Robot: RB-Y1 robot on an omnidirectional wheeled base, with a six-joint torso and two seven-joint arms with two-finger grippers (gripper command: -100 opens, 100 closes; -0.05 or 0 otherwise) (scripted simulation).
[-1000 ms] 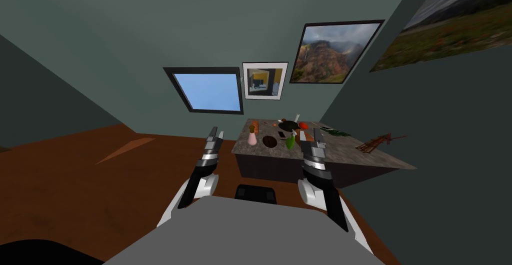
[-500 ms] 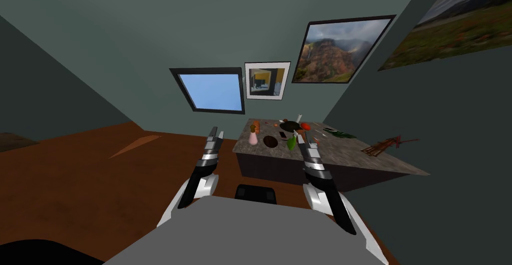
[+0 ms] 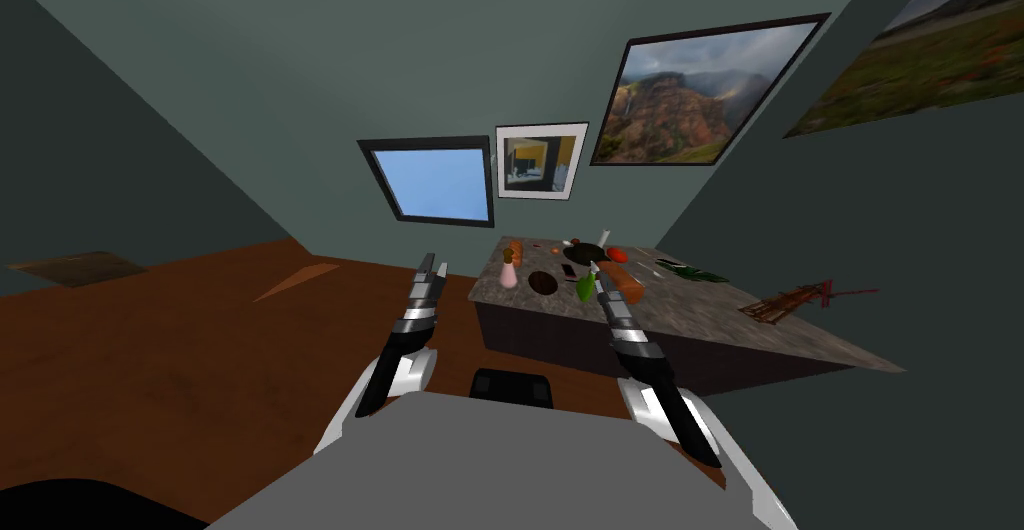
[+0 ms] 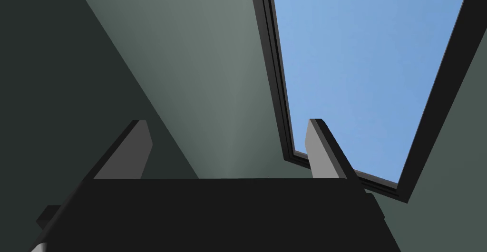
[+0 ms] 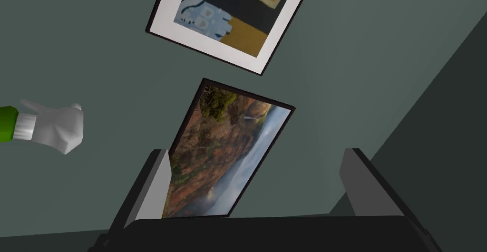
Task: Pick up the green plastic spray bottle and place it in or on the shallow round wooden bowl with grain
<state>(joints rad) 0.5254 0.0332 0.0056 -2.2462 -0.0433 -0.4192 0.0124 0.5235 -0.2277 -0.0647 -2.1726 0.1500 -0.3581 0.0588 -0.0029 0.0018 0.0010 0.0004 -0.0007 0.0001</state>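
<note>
1. Room: grey-green walls, a brown floor, and a window with framed pictures on the far wall.
2. Table: mottled grey top on a dark base. It stands ahead and to the right, against the right-hand wall.
3. Green spray bottle: stands upright on the table near its front edge. The body is green and the trigger head is white. It sits between the round bowl and the right gripper.
4. Round bowl: dark brown, shallow and empty. It rests on the table just left of the spray bottle, and the two look slightly apart.
5. Other things on the table:
   - a pink vase left of the bowl;
   - a dark pan and a red item further back;
   - an orange-brown block beside the right arm;
   - green leaves;
   - a bundle of brown twigs far to the right.
6. Right gripper: held over the table just right of the spray bottle. Its fingers are spread wide with nothing between them. In the right wrist view the bottle's white head lies off to one side, outside the fingers and clear of them.
7. Left gripper: raised above the floor, left of the table and well apart from the bottle. Its fingers are spread wide and hold nothing.
</note>
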